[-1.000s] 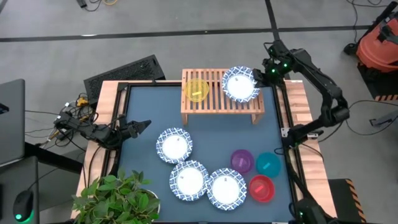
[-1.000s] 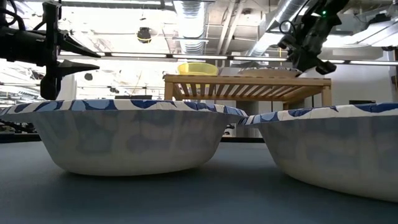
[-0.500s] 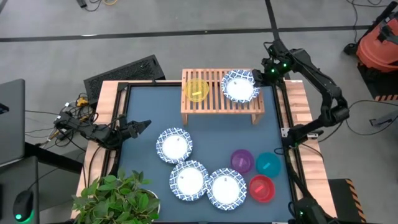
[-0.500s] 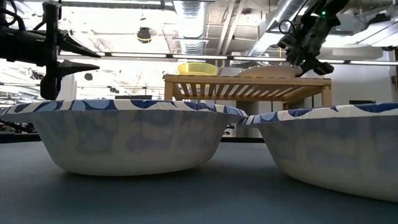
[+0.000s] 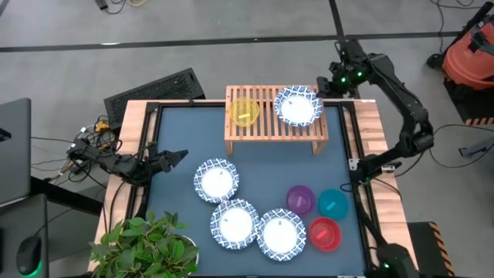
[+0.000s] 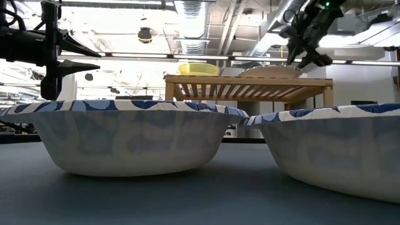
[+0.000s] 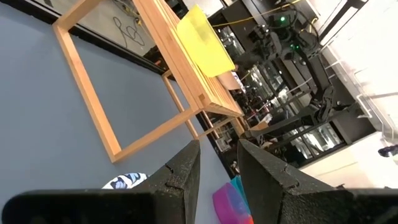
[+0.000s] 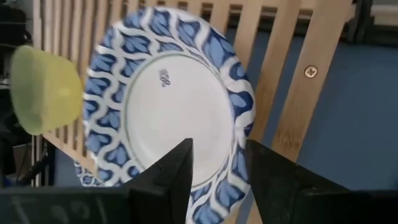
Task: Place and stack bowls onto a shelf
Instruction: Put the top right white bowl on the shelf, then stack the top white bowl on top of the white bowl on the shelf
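Note:
The light-wood shelf (image 5: 275, 123) stands at the table's far side. On its slats rest a yellow bowl (image 5: 245, 110) and a blue-and-white bowl (image 5: 298, 106), each on its base. My right gripper (image 5: 321, 83) hovers open just past the shelf's far right corner, above the blue-and-white bowl's (image 8: 168, 106) rim, touching nothing. My left gripper (image 5: 177, 157) waits open at the table's left edge. Three more blue-and-white bowls (image 5: 235, 224) and the purple (image 5: 300, 198), teal (image 5: 333, 204) and red (image 5: 324, 233) bowls sit on the table's near half.
A potted plant (image 5: 147, 247) stands at the near left corner. A black ribbed mat (image 5: 158, 91) lies beyond the far left corner. The dark mat (image 5: 262, 170) between the shelf and the near bowls is bare. An orange vacuum (image 5: 471, 54) stands on the floor at the far right.
My right gripper has opened and let go of the blue-and-white bowl, then risen and drawn back toward the table's far right corner. The bowl has shifted slightly toward the yellow bowl and now lies on the shelf.

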